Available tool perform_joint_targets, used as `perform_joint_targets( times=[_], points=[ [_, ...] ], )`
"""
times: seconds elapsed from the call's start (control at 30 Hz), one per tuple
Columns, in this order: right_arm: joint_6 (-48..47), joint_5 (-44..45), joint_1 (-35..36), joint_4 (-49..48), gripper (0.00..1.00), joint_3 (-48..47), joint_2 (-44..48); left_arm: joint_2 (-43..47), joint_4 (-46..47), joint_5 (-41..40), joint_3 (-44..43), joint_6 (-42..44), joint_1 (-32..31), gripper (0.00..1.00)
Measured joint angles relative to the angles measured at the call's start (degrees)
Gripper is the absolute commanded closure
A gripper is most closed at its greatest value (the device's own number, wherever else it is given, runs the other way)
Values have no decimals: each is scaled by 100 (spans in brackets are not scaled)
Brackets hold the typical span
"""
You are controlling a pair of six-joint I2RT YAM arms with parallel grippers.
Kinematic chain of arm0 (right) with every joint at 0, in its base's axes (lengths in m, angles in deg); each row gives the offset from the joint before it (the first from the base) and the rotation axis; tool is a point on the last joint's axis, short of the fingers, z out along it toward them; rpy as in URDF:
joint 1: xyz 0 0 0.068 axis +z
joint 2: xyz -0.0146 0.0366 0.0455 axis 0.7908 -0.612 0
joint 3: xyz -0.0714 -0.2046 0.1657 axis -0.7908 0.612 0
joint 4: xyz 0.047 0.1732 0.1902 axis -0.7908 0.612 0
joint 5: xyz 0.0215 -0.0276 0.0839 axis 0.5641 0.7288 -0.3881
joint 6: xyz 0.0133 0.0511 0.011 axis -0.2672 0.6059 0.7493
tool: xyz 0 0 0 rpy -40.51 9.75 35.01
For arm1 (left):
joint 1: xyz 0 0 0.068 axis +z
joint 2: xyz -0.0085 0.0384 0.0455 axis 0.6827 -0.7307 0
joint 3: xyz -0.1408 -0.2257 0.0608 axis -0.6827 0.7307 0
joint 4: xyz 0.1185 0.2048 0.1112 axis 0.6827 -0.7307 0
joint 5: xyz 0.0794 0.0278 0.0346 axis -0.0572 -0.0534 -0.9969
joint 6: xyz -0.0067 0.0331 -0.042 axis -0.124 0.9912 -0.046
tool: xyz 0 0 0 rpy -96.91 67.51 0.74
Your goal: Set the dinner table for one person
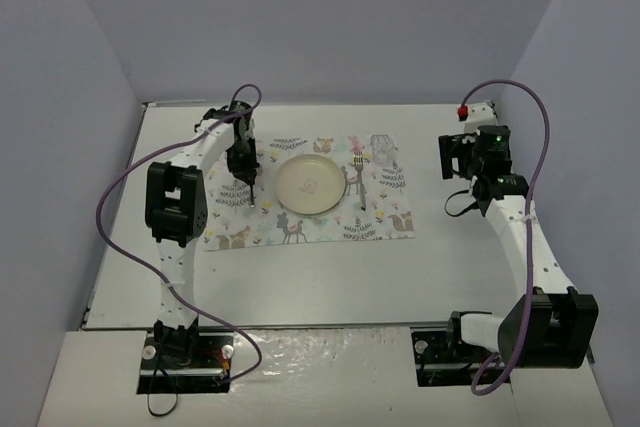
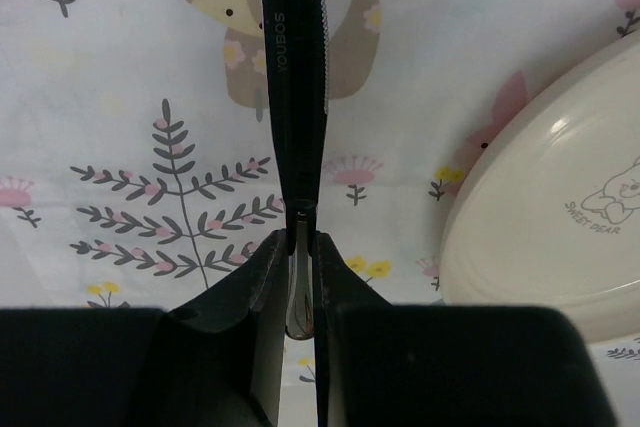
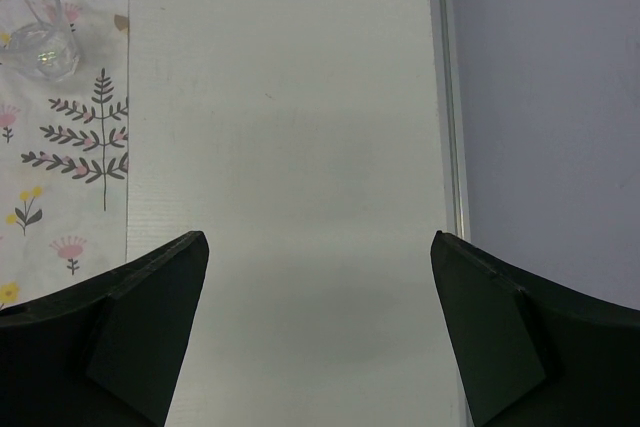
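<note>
The white dinner table [image 1: 300, 277] carries an animal-print placemat [image 1: 390, 222] with a cream plate [image 1: 311, 184] at its middle. My left gripper [image 1: 243, 177] is over the mat left of the plate, shut on a dark serrated knife [image 2: 293, 77]. The blade points away from the wrist camera, just above the mat [image 2: 120, 97], with the plate [image 2: 560, 217] to its right. A fork [image 1: 358, 179] lies right of the plate. A clear glass [image 1: 378, 144] stands at the mat's far right corner. My right gripper [image 1: 455, 157] is open and empty over bare table [image 3: 300, 127].
In the right wrist view the glass [image 3: 40, 42] and the mat's edge [image 3: 70, 147] are at the left, and the table's right rim [image 3: 447, 97] meets the blue-grey wall. Walls enclose the table on three sides. Purple cables loop from both arms.
</note>
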Motion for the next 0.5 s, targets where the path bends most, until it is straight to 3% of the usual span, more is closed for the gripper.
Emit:
perform_joint_targets(
  times=[0.5],
  points=[
    [0,6,-11,-109,9,33,-159,-306,12,313,-76,-94,-138,100]
  ],
)
